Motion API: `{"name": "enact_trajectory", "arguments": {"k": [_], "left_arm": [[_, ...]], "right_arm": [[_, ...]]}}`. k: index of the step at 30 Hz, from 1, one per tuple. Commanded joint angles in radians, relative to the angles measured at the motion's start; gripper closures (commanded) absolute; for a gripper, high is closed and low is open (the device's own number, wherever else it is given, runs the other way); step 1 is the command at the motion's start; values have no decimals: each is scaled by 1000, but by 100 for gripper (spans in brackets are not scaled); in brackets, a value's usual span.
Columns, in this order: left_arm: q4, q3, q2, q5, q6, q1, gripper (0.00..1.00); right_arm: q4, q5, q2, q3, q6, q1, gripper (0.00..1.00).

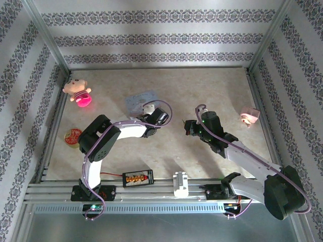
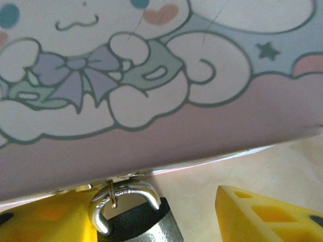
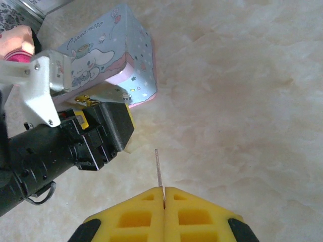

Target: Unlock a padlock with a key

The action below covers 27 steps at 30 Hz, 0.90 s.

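The task is at an early stage: the key is in hand, but the lock is not yet opened.

In the left wrist view, the padlock [image 2: 136, 222] hangs at the bottom centre of the frame, its shackle hooked through the clasp of the pale blue cartoon tin [image 2: 202, 126] that fills the upper part. The shackle looks closed. The left gripper [image 2: 156, 217] sits around the padlock with its jaws apart. The yellow finger at lower left lies against the lock, while the finger [image 2: 267, 217] at lower right stands clear of it, so nothing is clamped.

In the right wrist view, the right gripper [image 3: 164, 190] at the bottom centre is clenched on the key [image 3: 158, 169], which shows edge-on as a thin blade pointing up the frame. The key is well apart from the tin at upper left, and its tip has not reached the lock.

What seems left is to steady the padlock, bring the key across, find the keyhole, which cannot be seen here, insert, turn, and free the shackle.
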Motion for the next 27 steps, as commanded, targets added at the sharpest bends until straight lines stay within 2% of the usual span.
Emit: {"name": "enact_trajectory", "arguments": {"k": [1, 7, 12, 20, 24, 27], "left_arm": [[7, 12, 18, 20, -42, 15, 40], [-1, 24, 32, 41, -58, 28, 40], [-5, 32, 39, 27, -51, 33, 46], [-9, 48, 46, -1, -43, 37, 45], [-6, 49, 42, -19, -36, 37, 57], [-9, 49, 38, -31, -33, 38, 58]], "right_arm": [[1, -1, 12, 37, -16, 1, 100], [7, -8, 24, 40, -12, 0, 100], [13, -12, 26, 37, -8, 0, 100], [23, -19, 35, 31, -5, -3, 100], [33, -24, 38, 24, -2, -4, 100], [37, -26, 36, 18, 1, -5, 100]]}}
